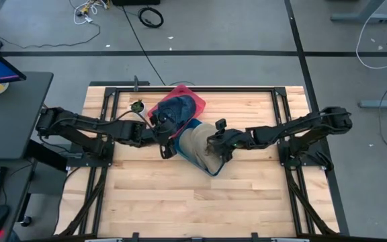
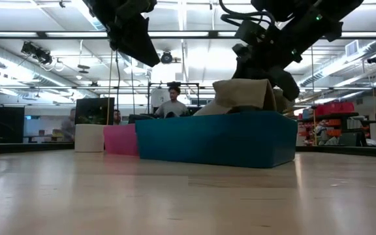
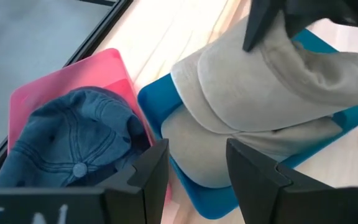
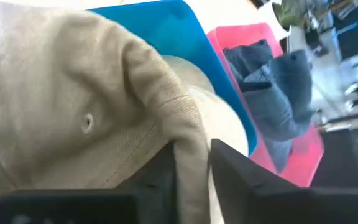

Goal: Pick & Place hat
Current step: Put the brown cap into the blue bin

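A beige hat point(image 1: 195, 142) sits in a blue tray point(image 1: 192, 125) near the table's middle. Its crown point(image 2: 243, 94) rises above the tray's rim point(image 2: 214, 140). My right gripper point(image 1: 215, 149) is shut on the hat. A blue denim cap point(image 1: 173, 107) lies in a pink tray point(image 1: 195, 102) just beyond, toward the far edge. My left gripper point(image 3: 196, 168) is open and hovers above the near corners of both trays, touching nothing. It looks down on the beige hat point(image 3: 260, 93) and the denim cap point(image 3: 73, 140). My right gripper point(image 4: 191, 163) pinches a fold of the beige hat's crown by its stitched edge point(image 4: 188, 134) between its two fingers. It comes in from the table's right, slanting down. The crown is drawn up above the blue tray while the hat's lower part point(image 3: 197, 155) lies in the tray.
A white plant pot stands beside the pink tray point(image 2: 119, 140) in the low view. A small round object point(image 1: 138, 105) lies near the table's far left. A black frame borders the table point(image 1: 180, 195), with bare wood toward the near edge. People sit in the room behind.
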`<state>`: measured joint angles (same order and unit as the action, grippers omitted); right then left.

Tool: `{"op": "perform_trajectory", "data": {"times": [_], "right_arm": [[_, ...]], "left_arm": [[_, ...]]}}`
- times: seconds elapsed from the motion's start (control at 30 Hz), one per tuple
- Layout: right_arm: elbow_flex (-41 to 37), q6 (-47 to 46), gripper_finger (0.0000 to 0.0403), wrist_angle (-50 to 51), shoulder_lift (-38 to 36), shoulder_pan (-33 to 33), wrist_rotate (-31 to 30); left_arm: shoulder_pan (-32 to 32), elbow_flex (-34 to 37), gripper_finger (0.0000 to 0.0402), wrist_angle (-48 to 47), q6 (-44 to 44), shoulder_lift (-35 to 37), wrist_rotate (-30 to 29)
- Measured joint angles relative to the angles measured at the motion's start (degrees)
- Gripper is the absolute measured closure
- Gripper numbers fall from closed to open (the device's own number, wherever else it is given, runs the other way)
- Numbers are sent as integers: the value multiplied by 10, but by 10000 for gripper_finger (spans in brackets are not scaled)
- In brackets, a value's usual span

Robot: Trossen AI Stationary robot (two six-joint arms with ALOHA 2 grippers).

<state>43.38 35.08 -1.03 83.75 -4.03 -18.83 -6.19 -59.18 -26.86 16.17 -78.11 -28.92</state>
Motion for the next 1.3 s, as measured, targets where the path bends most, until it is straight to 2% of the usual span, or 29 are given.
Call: {"op": "perform_trajectory", "data": {"times": [0.17, 0.3, 0.47, 0.57, 0.73, 0.97, 1.03, 1.13, 1.23, 1.3], "right_arm": [[-1, -31, 262, 30, -21, -15, -11], [-1, -40, 236, 43, -67, -44, -11], [-1, -49, 222, 66, -131, -69, -12], [-1, -66, 224, 64, -145, -65, -25], [0, -214, 267, 131, -122, -31, -103], [0, -359, 382, 269, -85, 11, -122], [0, -378, 396, 280, -80, 17, -117], [0, -403, 389, 275, -75, 26, -69], [0, -391, 395, 274, -73, 29, -16], [0, -376, 399, 265, -73, 28, -14]], "left_arm": [[0, 0, 237, -1, 1, 0, 0], [0, 0, 237, -1, 1, 0, 0], [0, 0, 237, -1, 1, 0, 0], [0, 0, 237, -1, 1, 0, 0], [0, 0, 237, 0, 2, 0, 0], [0, 0, 237, 0, 2, 0, 0], [0, 0, 237, 0, 2, 0, 0], [0, 0, 237, 0, 2, 0, 0], [0, 0, 237, 0, 2, 0, 0], [0, 0, 237, 0, 2, 0, 0]]}}
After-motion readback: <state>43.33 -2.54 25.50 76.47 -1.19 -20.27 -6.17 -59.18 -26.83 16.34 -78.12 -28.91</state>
